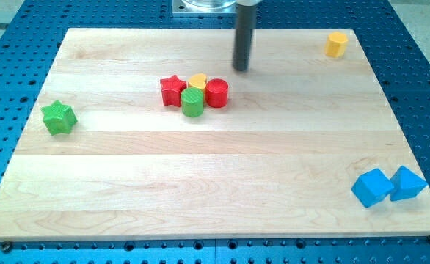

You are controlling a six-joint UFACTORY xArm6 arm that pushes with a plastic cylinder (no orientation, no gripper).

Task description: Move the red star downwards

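Observation:
The red star (172,90) lies left of the board's centre, toward the view's top. It touches a green cylinder (192,102) on its right. A yellow block (197,80) sits just behind the green cylinder, and a red cylinder (216,93) stands to the right of both. My tip (241,69) is above and to the right of this cluster, apart from it, closest to the red cylinder.
A green star (59,117) lies near the board's left edge. A yellow block (337,45) sits at the top right corner. Two blue blocks (371,188) (407,183) lie side by side at the bottom right. The wooden board (215,183) rests on a blue perforated table.

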